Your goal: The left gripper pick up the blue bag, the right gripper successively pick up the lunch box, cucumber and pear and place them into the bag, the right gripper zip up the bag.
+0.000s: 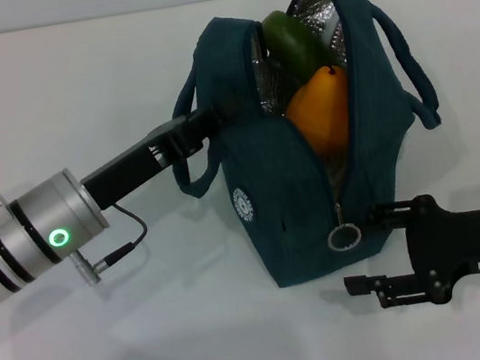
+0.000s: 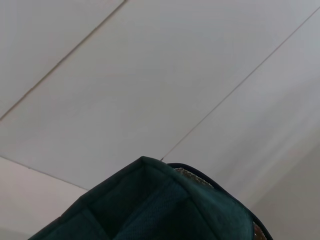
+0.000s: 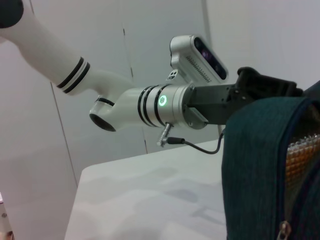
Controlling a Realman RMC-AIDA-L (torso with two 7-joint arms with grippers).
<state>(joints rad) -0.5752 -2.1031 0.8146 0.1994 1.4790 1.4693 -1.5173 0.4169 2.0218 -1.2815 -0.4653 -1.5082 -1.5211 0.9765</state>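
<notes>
The blue bag [image 1: 289,200] stands upright on the table with its top unzipped and the foil lining showing. A green cucumber [image 1: 291,39] and an orange pear [image 1: 320,108] stick out of the opening. No lunch box shows in any view. My left gripper [image 1: 212,116] is shut on the bag's left rim, and the right wrist view shows this gripper [image 3: 260,85] at the top of the bag [image 3: 265,165]. My right gripper [image 1: 374,247] is open low at the bag's front right. The zipper's ring pull [image 1: 344,236] hangs just left of its fingertips, untouched.
The white table [image 1: 111,346] stretches out to the left and in front of the bag. A thin black cable [image 1: 114,250] loops under my left arm's silver section. The bag's loop handles [image 1: 410,71] hang off both sides. Dark bag fabric [image 2: 150,210] fills the left wrist view's lower part.
</notes>
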